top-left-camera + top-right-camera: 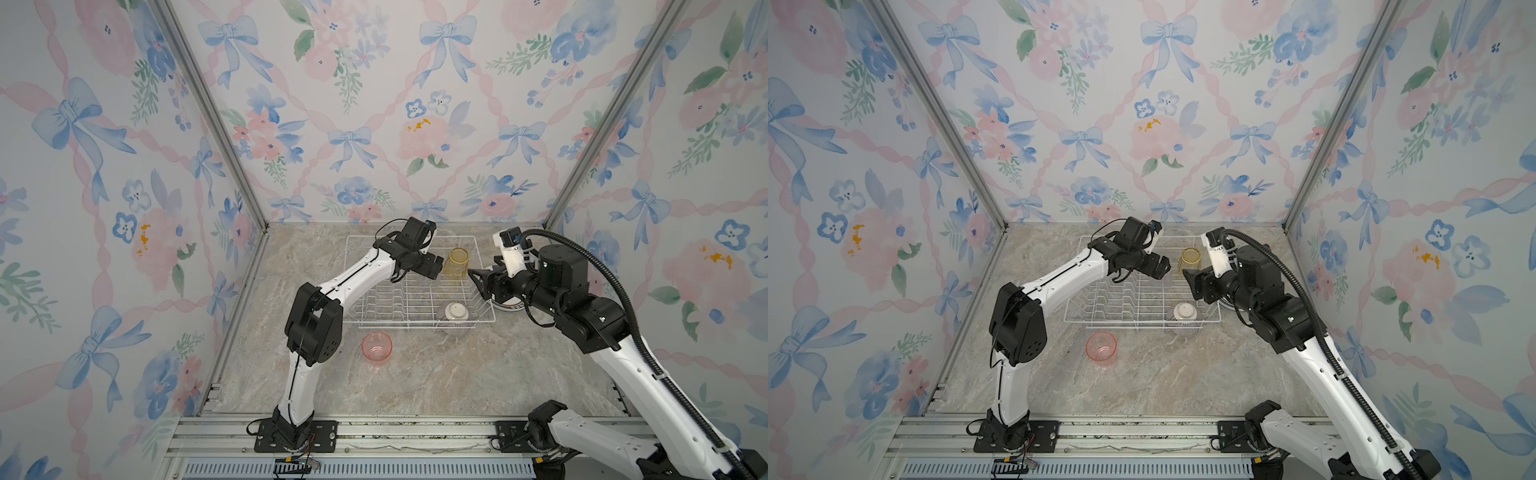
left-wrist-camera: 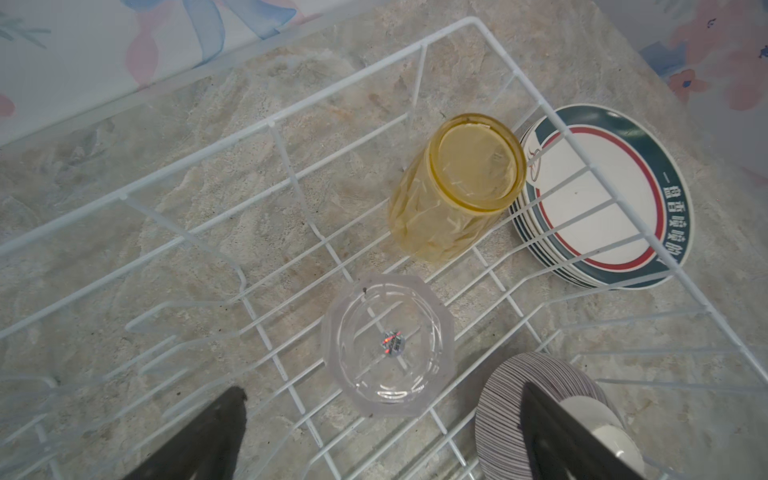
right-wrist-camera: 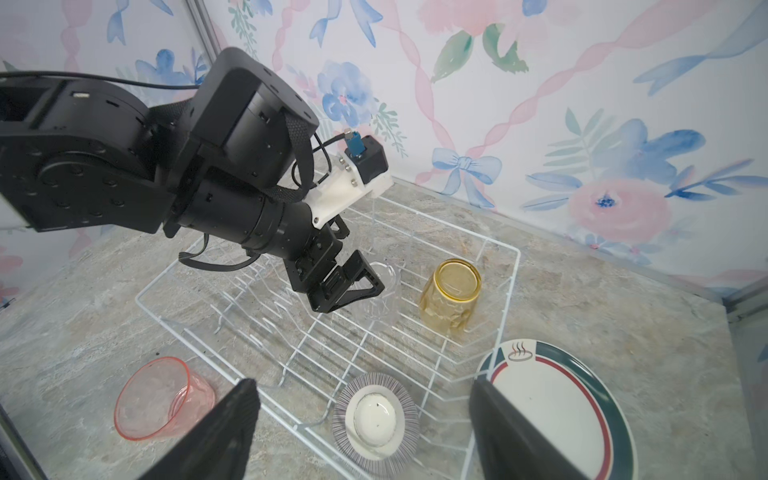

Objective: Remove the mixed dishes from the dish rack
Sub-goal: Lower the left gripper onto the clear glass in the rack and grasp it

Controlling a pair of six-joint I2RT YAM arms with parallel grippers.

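- Pink translucent tumbler [image 1: 377,348]: upright on marble tabletop, outside white wire dish rack [image 2: 270,123], near its front.
- Left gripper [image 3: 351,286]: jaws spread wide, empty, poised over clear faceted tumbler [image 2: 388,345] in rack.
- Step judged: clear tumbler pick. Next move: descend, straddle its wall, close gently; glass is slippery.
- Yellow translucent tumbler [image 1: 456,262] and purple-striped ceramic bowl [image 1: 455,318]: both inverted, in rack.
- Right gripper [image 1: 478,281]: jaws released, empty, at rack's right edge.
- Stacked white plates with dark rims [image 2: 598,195]: on table just beside rack.

A marble-patterned tabletop [image 1: 436,386] carries a white wire dish rack [image 1: 399,303] toward its back edge. A pink tumbler [image 1: 377,348] stands mouth up between rack and front edge. A stack of plates [image 3: 557,403] sits just beside the rack, toward the right edge.
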